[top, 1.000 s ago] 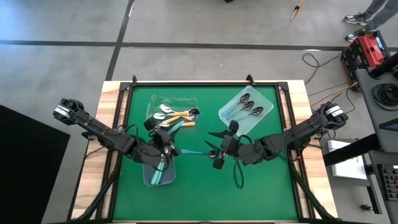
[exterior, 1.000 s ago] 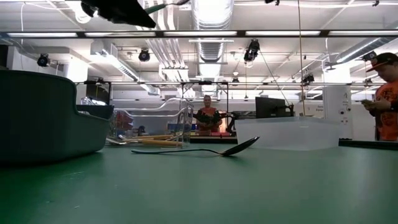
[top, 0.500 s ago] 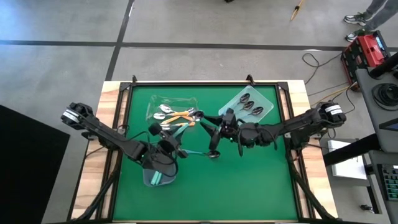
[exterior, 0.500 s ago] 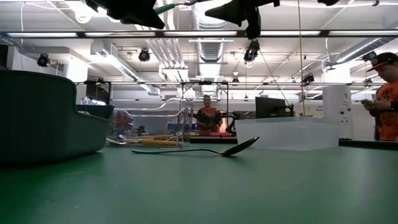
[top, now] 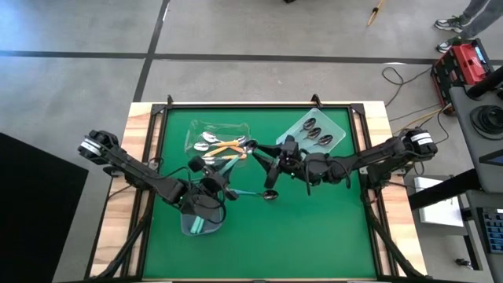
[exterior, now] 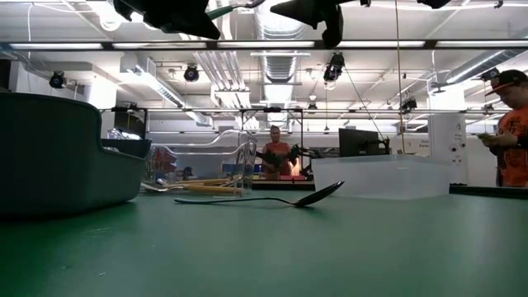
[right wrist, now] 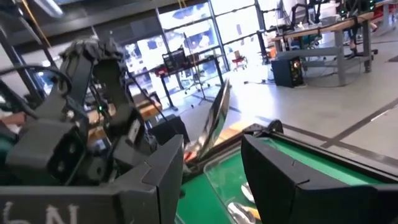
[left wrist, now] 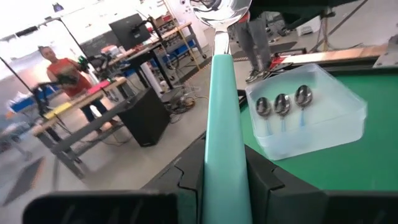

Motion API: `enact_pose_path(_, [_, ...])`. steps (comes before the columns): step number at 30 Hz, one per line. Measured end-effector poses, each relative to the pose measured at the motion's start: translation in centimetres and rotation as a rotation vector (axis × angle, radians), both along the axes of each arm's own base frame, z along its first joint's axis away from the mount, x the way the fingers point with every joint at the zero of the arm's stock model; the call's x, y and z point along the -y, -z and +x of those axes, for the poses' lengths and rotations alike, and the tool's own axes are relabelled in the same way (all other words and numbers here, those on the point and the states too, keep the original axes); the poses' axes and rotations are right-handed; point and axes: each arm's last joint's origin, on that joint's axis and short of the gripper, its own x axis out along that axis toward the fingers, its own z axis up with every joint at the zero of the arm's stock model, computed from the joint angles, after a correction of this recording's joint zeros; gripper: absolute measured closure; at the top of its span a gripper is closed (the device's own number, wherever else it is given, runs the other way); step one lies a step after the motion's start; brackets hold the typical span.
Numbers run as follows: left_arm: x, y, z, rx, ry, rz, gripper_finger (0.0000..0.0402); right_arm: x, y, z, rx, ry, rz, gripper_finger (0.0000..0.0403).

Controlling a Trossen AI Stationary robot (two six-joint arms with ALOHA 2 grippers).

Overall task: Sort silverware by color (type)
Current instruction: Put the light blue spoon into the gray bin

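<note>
Robotics lab or workshop, open-plan. Evidence: green-topped test table (top: 330, 220) on concrete floor (top: 236, 79); exposed ceiling ducts (exterior: 280, 21); strip lights; workbenches (left wrist: 93, 112) with monitors (exterior: 359, 142); floor cables (top: 409, 79); people (exterior: 275, 151) at benches.

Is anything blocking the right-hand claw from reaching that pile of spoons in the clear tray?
Yes, the spoon held by the left gripper. The open right gripper hangs high beside the clear tray, with that spoon between it and the spoons inside.

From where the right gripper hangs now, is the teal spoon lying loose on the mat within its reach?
Probably yes. The right gripper hovers open, well above the loose teal spoon, with bare mat between them. The left gripper, holding another teal spoon, sits close by its handle end.
</note>
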Motion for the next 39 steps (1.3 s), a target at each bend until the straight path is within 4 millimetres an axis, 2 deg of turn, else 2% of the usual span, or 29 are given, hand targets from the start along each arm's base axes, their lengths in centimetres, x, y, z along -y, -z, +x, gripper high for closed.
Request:
enact_pose_path(11, [-0.2,-0.1,0.2,0.037,0.004,-0.034,0.0357,1.0,-0.1,0.2,0.019,-0.018,0.011,0.025])
enact_pose_path(20, [-1.2,-0.2,1.0,0.049,0.048,-0.093,0.0356,1.5,-0.4,0.2,0.046,-0.024,0.005,0.0252])
enact_pose_path(39, [-1.4,-0.3,1.1,0.043,0.048,-0.083,0.0355,2.6,-0.4,0.5,0.07,0.013,-0.013,0.0269])
